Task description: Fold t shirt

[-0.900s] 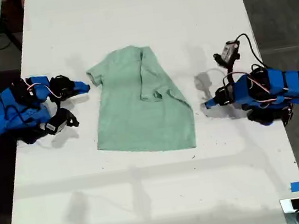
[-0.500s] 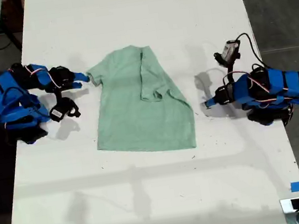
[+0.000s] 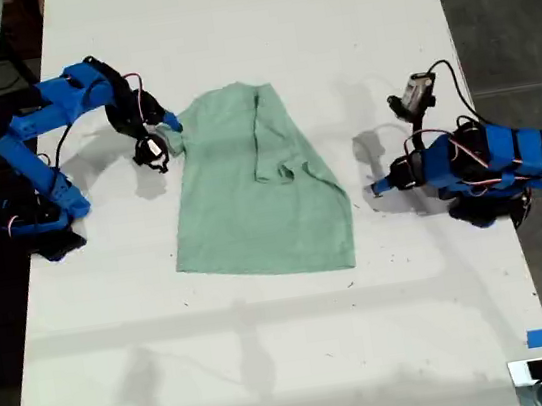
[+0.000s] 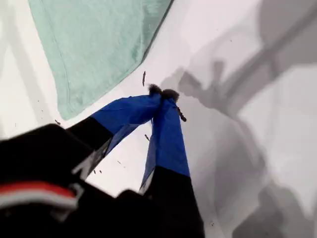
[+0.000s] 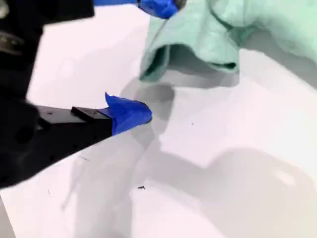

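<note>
Plain mint-green t shirt (image 3: 254,190), white table (image 3: 226,27), blue claws.

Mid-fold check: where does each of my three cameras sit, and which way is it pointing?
Exterior view: overhead, looking down on the white table and the t shirt; both blue arms show.
First wrist view: rides my first gripper, jaws shut, low over the table, facing a shirt edge.
Second wrist view: rides my second gripper, jaws open, facing the shirt's sleeve.
Shared: all three views show the t shirt.
</note>
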Robot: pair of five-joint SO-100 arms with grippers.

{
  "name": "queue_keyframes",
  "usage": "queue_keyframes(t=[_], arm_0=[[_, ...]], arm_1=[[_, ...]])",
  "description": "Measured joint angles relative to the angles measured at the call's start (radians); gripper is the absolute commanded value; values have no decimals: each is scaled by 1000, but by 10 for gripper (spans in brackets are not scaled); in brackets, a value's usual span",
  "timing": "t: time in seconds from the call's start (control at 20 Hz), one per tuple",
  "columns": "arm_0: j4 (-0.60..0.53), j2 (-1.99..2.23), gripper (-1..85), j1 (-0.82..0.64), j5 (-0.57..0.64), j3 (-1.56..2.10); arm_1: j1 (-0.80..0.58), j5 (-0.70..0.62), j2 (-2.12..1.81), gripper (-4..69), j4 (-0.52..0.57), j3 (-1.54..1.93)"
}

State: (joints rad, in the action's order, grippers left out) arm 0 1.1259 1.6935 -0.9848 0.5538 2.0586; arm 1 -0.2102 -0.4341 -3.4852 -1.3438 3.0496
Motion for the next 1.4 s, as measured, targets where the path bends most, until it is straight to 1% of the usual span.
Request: queue_keyframes(t=[0.2,0.3,0.5,0.55,0.7,0.85,0.9,0.95,1.0,1.05,1.15,1.25,1.35,1.4], arm_0=[[-17,-21,-3,-41,-11,58],[21,44,-3,-41,-3,80],[152,236,-3,8,-61,12],[199,259,-3,37,-64,-40],[210,272,-3,202,-63,-235],[212,84,-3,405,-67,-494],[212,-8,26,463,-75,-586],[212,-109,243,511,-81,-678],[213,-209,295,549,-86,-761],[225,-308,305,571,-95,-838],[281,-446,293,574,-115,-914],[344,-459,258,557,-124,-920],[405,-410,184,525,-140,-923],[422,-336,130,505,-153,-897]], arm_1=[[0,0,0,-8,0,0],[0,0,0,-8,0,0],[0,0,0,-8,0,0],[0,0,0,-8,0,0],[0,0,0,-8,0,0],[0,0,0,-8,0,0],[0,0,0,-8,0,0],[0,0,0,-8,0,0],[0,0,0,-8,0,0],[0,0,0,-8,0,0],[0,0,0,-8,0,0],[0,0,0,-8,0,0],[0,0,0,-8,0,0],[0,0,0,-8,0,0]])
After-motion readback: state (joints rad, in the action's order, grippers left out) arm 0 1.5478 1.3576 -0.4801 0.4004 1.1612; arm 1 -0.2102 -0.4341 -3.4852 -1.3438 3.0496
